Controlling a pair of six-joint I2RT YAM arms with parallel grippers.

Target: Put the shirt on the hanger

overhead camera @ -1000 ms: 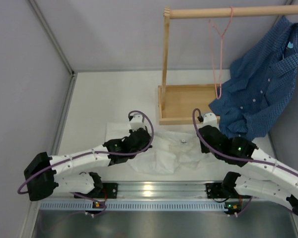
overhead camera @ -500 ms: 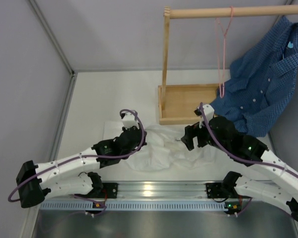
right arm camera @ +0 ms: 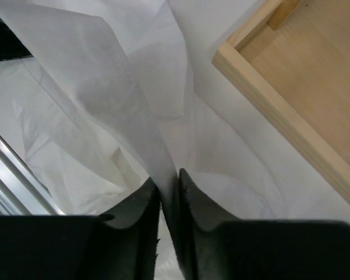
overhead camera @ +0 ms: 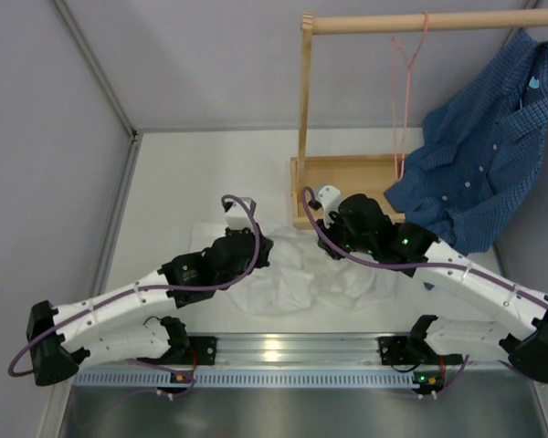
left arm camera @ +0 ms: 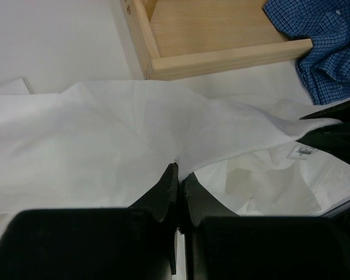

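Note:
The white shirt [overhead camera: 297, 278] lies crumpled on the table between my arms, lifted in the middle. My left gripper [overhead camera: 263, 248] is shut on a fold of it; in the left wrist view the gripper [left arm camera: 180, 172] pinches the shirt [left arm camera: 93, 140], and a small label [left arm camera: 304, 151] shows at the right. My right gripper [overhead camera: 321, 239] is also shut on the shirt; in the right wrist view the gripper [right arm camera: 170, 181] holds a pulled-up ridge of the shirt [right arm camera: 105, 99]. The pink wire hanger [overhead camera: 402, 100] hangs from the wooden rail [overhead camera: 420, 22], bare.
A wooden frame with a tray base [overhead camera: 342, 187] stands behind the shirt; it also shows in both wrist views [left arm camera: 221, 35] [right arm camera: 303, 99]. A blue checked shirt [overhead camera: 484, 155] hangs at the right of the rail. Grey walls stand at left and back.
My right gripper has swung left across the shirt, dragging cloth toward the left gripper. The left arm shifted slightly left and up. The hanger sways a little.

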